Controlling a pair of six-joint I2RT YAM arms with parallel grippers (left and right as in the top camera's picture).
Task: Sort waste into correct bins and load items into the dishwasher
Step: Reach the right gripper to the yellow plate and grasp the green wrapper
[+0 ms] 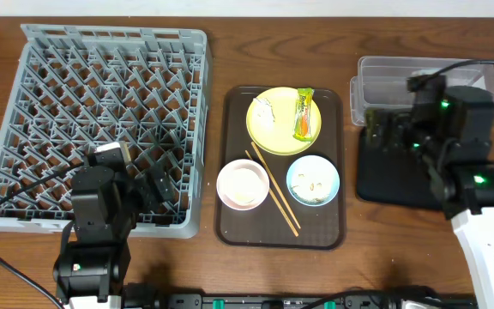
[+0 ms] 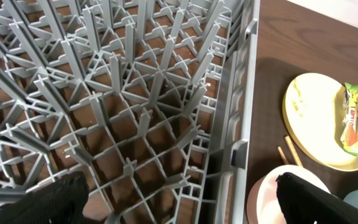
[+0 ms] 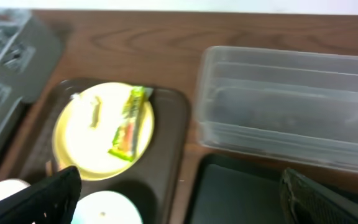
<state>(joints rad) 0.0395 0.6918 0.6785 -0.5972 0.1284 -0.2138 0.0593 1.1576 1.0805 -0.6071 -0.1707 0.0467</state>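
The grey dish rack lies at the left. The dark brown tray holds a yellow plate with a green-and-orange wrapper and a small white tissue. It also holds a pink bowl, a blue bowl with beige scraps, and two chopsticks. The clear tub and the black tray are at the right. My left gripper is open and empty over the rack's front right corner. My right gripper is open and empty over the black tray. No white cup shows.
The left wrist view shows the plate, the wrapper and the pink bowl to the right of the rack wall. The right wrist view shows the clear tub ahead, and the plate and blue bowl to the left.
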